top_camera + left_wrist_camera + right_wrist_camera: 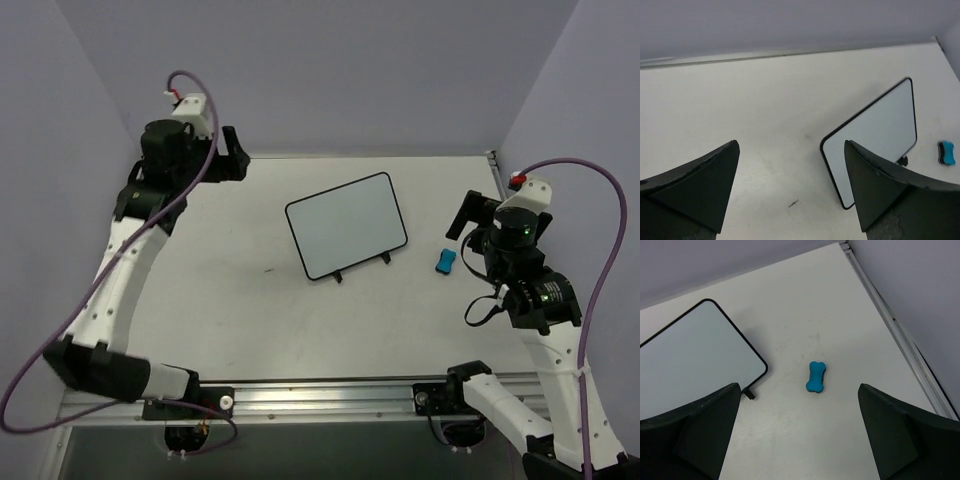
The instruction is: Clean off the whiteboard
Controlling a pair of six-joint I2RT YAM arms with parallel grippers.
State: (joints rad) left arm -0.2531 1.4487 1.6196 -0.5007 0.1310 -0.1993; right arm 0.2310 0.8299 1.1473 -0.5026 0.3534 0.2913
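The whiteboard sits mid-table, white with a thin black rim, and its face looks blank. It also shows in the left wrist view and the right wrist view. A small blue bone-shaped eraser lies on the table to its right, also seen in both wrist views. My left gripper hangs open and empty at the far left, well away from the board. My right gripper is open and empty, just right of and above the eraser.
A small dark mark is on the table left of the board. Two small black feet stick out at the board's near edge. A metal rail runs along the right table edge. Purple walls enclose the table.
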